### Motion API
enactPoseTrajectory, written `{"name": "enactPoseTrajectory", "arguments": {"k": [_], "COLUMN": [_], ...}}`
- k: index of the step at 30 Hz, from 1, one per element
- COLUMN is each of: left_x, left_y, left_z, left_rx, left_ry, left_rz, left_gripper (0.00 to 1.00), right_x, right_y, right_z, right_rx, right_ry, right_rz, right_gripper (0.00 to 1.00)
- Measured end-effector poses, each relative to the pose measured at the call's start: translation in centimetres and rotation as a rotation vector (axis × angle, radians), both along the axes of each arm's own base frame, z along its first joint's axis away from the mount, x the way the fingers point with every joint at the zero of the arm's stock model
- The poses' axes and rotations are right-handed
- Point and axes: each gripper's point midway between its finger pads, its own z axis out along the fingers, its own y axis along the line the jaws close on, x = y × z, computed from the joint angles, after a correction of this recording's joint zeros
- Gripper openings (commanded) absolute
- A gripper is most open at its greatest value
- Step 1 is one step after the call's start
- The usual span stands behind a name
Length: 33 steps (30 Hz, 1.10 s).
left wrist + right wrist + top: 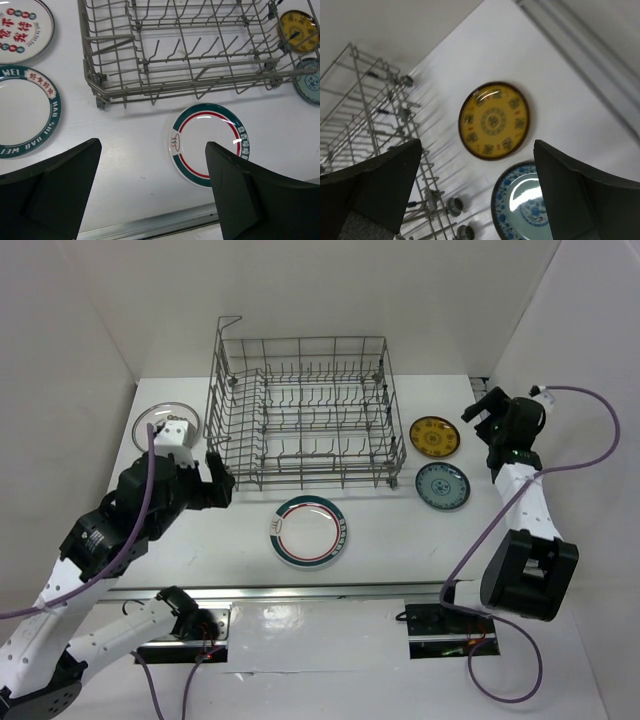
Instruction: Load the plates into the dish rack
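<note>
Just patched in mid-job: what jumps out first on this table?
The big wire dish rack at the far middle of the table catches the eye first, and there is no plate in it yet. A green-rimmed plate lies flat on the table just in front of it. To the rack's right lie a yellow plate and, nearer the arms, a blue plate.

"WEI" and "HAU" stand in white on the green-rimmed plate (22, 112) beyond the left gripper's (152, 146) left finger; farther out, the white plate (20, 27) bears red Chinese characters.
</note>
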Motion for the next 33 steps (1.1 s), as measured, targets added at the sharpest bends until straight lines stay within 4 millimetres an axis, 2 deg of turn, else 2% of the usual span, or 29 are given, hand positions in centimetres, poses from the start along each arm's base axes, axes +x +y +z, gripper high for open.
{"name": "enactPoseTrajectory", "arguments": {"k": [1, 6, 10, 15, 19, 23, 29, 33], "left_x": [-0.1, -0.7, -1.7, -2.7, -3.6, -3.8, -4.0, -4.2], "left_y": [-0.2, -1.5, -2.4, -2.9, -2.8, -2.7, -3.3, -3.5], "left_z": [-0.4, -2.5, -3.5, -3.0, -2.3, -2.2, -2.9, -2.9], "left_rx": [-0.004, -0.026, -0.054, -0.099, -0.125, -0.135, -0.133, -0.136], "left_ry": [0.006, 0.038, 0.049, 0.014, -0.027, -0.040, -0.022, -0.022], "left_rz": [-0.014, -0.087, -0.151, -0.206, -0.228, -0.236, -0.263, -0.278], "left_gripper": [0.99, 0.99, 0.99, 0.99, 0.99, 0.99, 0.99, 0.99], "right_x": [0.1, 0.5, 1.2, 2.5, 4.2, 5.5, 5.8, 5.8], "right_y": [0.2, 3.8, 4.6, 4.9, 4.8, 4.3, 3.6, 2.9], "right_z": [-1.0, -6.0, -9.4, -12.6, -13.7, -13.7, -13.6, -14.6], "right_rx": [0.030, 0.125, 0.130, 0.073, 0.014, -0.050, -0.100, -0.099], "right_ry": [0.003, 0.033, 0.085, 0.155, 0.186, 0.196, 0.205, 0.223], "right_rz": [0.015, 0.120, 0.122, 0.110, 0.103, 0.075, 0.022, 0.003], "right_gripper": [1.00, 0.99, 0.98, 0.96, 0.95, 0.95, 0.95, 0.94]}}
